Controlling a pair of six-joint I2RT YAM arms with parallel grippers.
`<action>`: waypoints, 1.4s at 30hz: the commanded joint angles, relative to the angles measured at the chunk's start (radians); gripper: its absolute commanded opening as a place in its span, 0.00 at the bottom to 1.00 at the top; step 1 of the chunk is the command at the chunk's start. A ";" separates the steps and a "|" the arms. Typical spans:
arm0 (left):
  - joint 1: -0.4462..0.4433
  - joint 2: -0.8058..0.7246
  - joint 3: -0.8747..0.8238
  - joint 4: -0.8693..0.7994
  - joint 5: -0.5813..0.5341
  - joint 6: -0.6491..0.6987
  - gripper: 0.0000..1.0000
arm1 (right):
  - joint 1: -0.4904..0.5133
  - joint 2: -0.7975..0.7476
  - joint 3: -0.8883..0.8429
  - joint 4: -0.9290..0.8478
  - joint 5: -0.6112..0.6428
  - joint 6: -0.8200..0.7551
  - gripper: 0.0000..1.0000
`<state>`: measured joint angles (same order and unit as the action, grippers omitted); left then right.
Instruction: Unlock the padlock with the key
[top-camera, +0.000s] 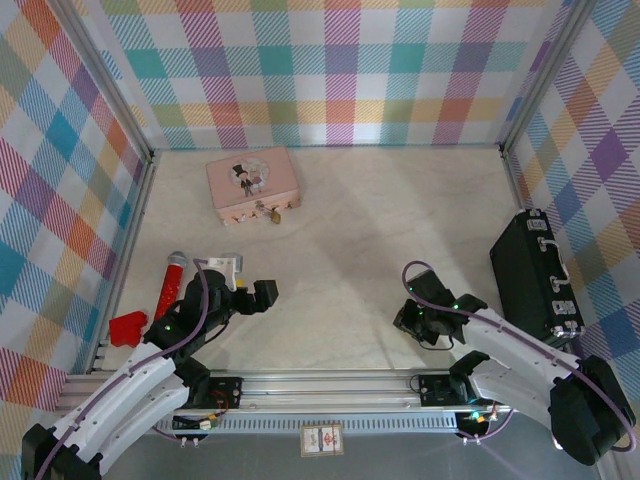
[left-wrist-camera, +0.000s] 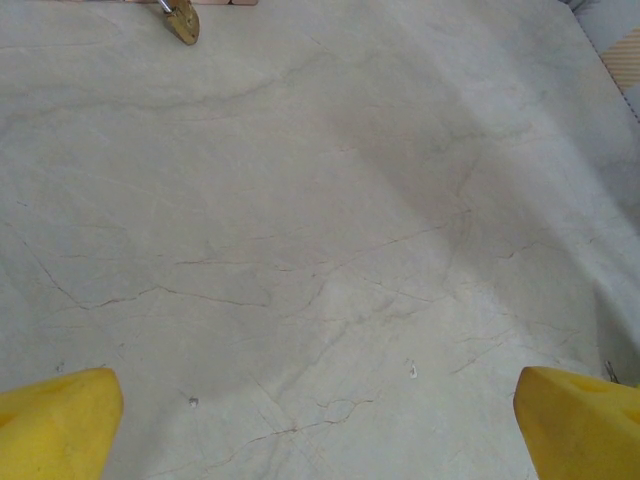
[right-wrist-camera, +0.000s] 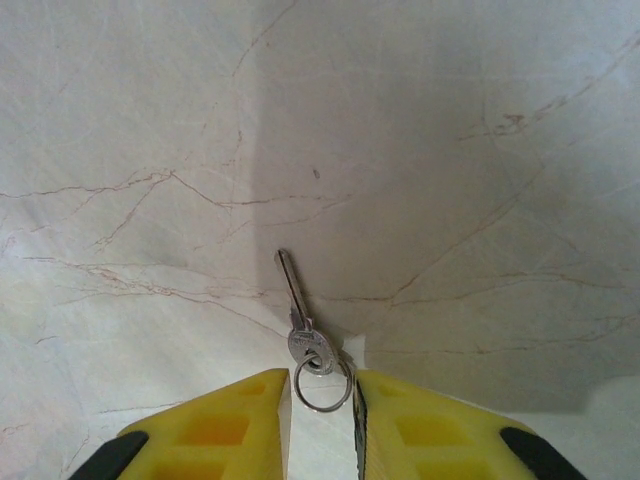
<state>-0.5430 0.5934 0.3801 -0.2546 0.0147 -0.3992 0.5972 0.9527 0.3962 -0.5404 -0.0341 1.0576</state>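
Note:
The small silver key (right-wrist-camera: 297, 305) lies flat on the marble table with its blade pointing away, and its ring (right-wrist-camera: 322, 383) sits between the yellow fingers of my right gripper (right-wrist-camera: 320, 390). Those jaws stand a narrow gap apart. The ring touches the right finger (right-wrist-camera: 400, 420), while a sliver of table shows beside the left one. From above, the right gripper (top-camera: 410, 320) is low at the near right. The brass padlock (top-camera: 272, 213) hangs at the front of the pink case (top-camera: 252, 182), and its body (left-wrist-camera: 183, 20) shows far ahead of my wide-open left gripper (left-wrist-camera: 320, 425), which holds nothing.
A red microphone-like stick (top-camera: 170, 285) and a small red object (top-camera: 127, 327) lie at the near left beside my left arm. A black case (top-camera: 535, 275) stands along the right wall. Plaid walls close in the table on three sides.

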 joint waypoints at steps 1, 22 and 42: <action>-0.009 -0.010 -0.010 0.023 -0.005 0.004 1.00 | 0.007 0.014 -0.010 0.023 -0.004 -0.022 0.25; -0.009 -0.010 -0.012 0.025 -0.007 0.004 1.00 | 0.009 0.089 -0.016 0.066 -0.018 -0.031 0.18; -0.009 -0.018 -0.014 0.023 -0.007 0.004 1.00 | 0.034 0.092 0.005 0.049 0.010 -0.032 0.23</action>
<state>-0.5430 0.5919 0.3801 -0.2550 0.0143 -0.3992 0.6170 1.0256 0.3943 -0.4919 -0.0315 1.0317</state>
